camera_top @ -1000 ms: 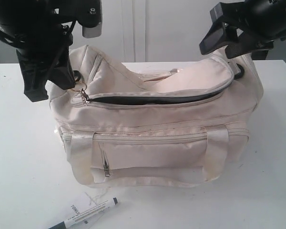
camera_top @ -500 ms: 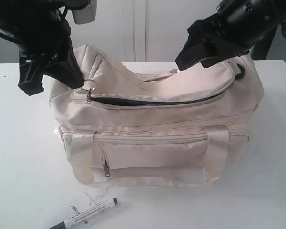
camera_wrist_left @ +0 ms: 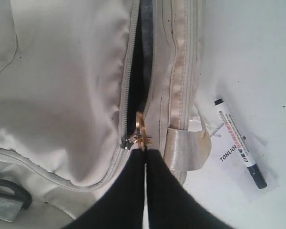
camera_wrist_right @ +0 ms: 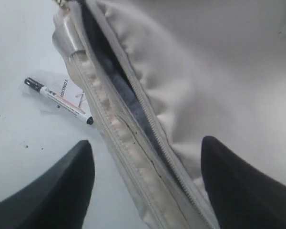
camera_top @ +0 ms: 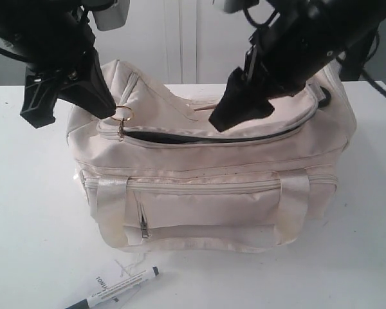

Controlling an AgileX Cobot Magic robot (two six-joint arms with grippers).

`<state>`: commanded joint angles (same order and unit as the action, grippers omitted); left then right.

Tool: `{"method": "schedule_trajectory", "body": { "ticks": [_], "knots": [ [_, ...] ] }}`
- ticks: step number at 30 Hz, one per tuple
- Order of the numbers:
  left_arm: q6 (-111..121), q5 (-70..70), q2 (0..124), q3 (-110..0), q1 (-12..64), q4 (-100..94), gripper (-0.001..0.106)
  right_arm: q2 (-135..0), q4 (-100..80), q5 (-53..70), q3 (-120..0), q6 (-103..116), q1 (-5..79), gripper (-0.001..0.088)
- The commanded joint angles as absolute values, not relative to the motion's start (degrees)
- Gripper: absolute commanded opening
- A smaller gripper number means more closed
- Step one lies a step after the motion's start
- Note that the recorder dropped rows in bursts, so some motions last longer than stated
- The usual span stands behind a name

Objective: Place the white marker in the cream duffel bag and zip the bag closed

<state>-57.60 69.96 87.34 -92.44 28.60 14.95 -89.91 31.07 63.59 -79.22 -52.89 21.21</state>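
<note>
The cream duffel bag [camera_top: 199,187] stands in the middle of the white table, its curved top zip [camera_top: 206,137] open as a dark slit. My left gripper [camera_top: 113,111] [camera_wrist_left: 144,151] is shut on the gold keychain ring [camera_top: 123,114] [camera_wrist_left: 142,130] at the zip's left end. My right gripper [camera_top: 235,117] [camera_wrist_right: 147,142] hangs open just above the top flap, its fingers either side of the zip line, holding nothing. The white marker [camera_top: 119,286] [camera_wrist_left: 239,143] [camera_wrist_right: 59,101] lies on the table in front of the bag's left corner.
A white paper tag [camera_top: 105,284] [camera_wrist_left: 230,153] printed with black letters lies under the marker. The bag has satin handles [camera_top: 109,212] and a front pocket zip [camera_top: 143,222]. A white wall stands behind the table [camera_top: 26,244].
My right gripper has swung left and down from above the bag's right part to over the top flap. My left gripper has shifted the ring slightly to the right.
</note>
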Motion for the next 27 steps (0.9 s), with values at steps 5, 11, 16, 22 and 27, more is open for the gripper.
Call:
{"method": "schedule_trajectory", "body": {
  "ticks": [5, 11, 16, 22, 27],
  "knots": [
    [-57.6, 70.0, 87.3, -92.4, 28.6, 15.0, 0.0, -89.9, 30.9, 60.2, -77.9, -55.1, 22.3, 0.0612],
    [-57.6, 70.0, 87.3, -92.4, 28.6, 15.0, 0.0, -89.9, 30.9, 56.6, -77.7, -62.0, 24.9, 0.0613],
    [-57.6, 70.0, 87.3, -92.4, 28.6, 15.0, 0.0, -90.0, 31.1, 54.8, -77.6, -66.1, 27.4, 0.0614],
    [-57.6, 70.0, 87.3, -92.4, 28.6, 15.0, 0.0, -91.0, 31.1, 51.0, -76.2, -72.1, 29.4, 0.0664],
    [-57.6, 70.0, 87.3, -92.4, 28.6, 15.0, 0.0, -91.6, 31.7, 48.3, -75.2, -74.2, 30.5, 0.0685]
  ]
}}
